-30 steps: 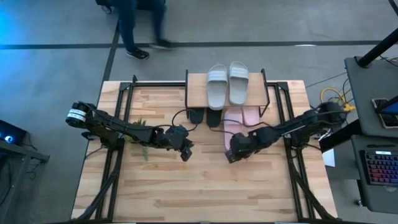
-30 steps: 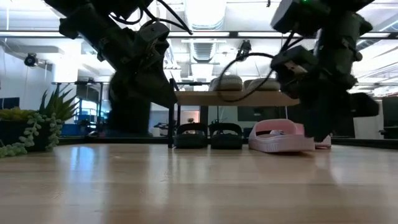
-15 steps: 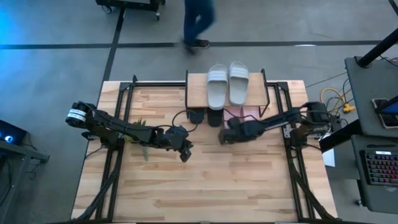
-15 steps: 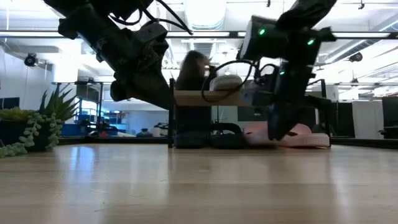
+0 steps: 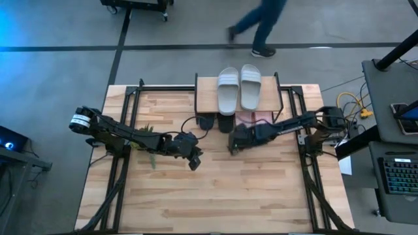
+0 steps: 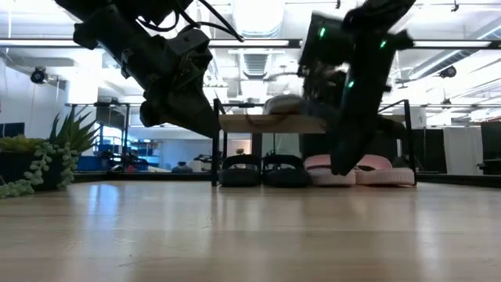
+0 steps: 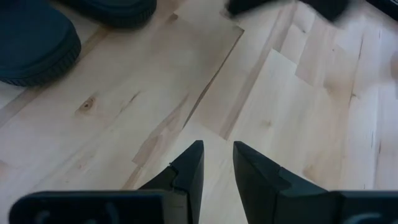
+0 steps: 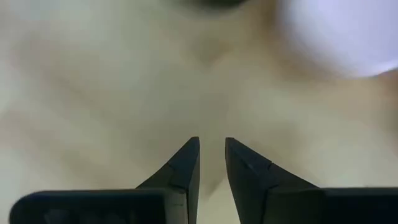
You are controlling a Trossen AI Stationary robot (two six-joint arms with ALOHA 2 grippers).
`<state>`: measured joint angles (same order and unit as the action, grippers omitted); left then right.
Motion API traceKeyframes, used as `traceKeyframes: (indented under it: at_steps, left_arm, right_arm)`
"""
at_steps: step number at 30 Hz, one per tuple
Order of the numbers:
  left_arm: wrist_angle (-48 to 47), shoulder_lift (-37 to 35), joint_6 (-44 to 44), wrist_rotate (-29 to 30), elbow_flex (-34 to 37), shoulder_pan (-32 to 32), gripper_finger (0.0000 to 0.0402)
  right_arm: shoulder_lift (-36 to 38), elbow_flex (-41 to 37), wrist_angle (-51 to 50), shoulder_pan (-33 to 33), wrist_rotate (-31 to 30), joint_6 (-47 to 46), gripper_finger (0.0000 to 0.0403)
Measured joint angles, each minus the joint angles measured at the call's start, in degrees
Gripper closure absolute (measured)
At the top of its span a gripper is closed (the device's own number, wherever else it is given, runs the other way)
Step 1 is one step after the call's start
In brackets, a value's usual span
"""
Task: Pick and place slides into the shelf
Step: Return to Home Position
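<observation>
The shelf (image 5: 208,94) stands at the table's far edge. Two grey slides (image 5: 239,88) lie on its wooden top board. Beneath it, on the tabletop, sit two black slides (image 6: 262,170) on the left and two pink slides (image 6: 356,169) on the right. My right gripper (image 5: 230,147) hovers slightly open just in front of the shelf, near the black pair; its wrist view shows a pink slide (image 8: 339,37) ahead of the gripper (image 8: 211,144). My left gripper (image 5: 194,162) hangs slightly open over the middle of the table, with the black slides (image 7: 37,43) ahead of the gripper (image 7: 217,148).
A small green plant (image 5: 147,142) lies on the table's left part under the left arm. Black metal frames (image 5: 127,124) run along both table sides. A person (image 5: 261,23) walks on the floor beyond the far edge. Bare wood lies toward the near edge.
My right gripper has swung from the table's middle right toward the far edge and a little left, up to the shelf front. The pink slide that lay in front of the shelf has slid under it, beside the other pink one. The left arm kept still.
</observation>
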<state>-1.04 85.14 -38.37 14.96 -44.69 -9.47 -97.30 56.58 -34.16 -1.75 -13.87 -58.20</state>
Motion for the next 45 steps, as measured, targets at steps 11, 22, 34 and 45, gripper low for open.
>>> traceKeyframes:
  at_steps: [11, 22, 34, 45]
  left_arm:
    - [4.07, -0.11, -0.3, -4.09, -3.23, -0.02, 0.033]
    - [3.04, -5.79, -0.22, -4.07, -5.97, 0.72, 0.033]
    - [3.52, -19.17, -0.2, -1.01, -5.63, 2.56, 0.033]
    - [3.87, -27.01, 0.26, -1.1, -6.23, 2.64, 0.033]
  right_arm:
    - [1.6, 2.89, 11.52, -4.4, 9.25, 8.85, 0.0335]
    - [1.62, 14.54, 11.77, -1.09, 9.36, 23.68, 0.0335]
    - [1.67, 31.13, 0.14, 0.28, 3.98, 35.29, 0.0335]
    - [1.77, 45.3, -16.04, -0.7, 0.53, 36.72, 0.0335]
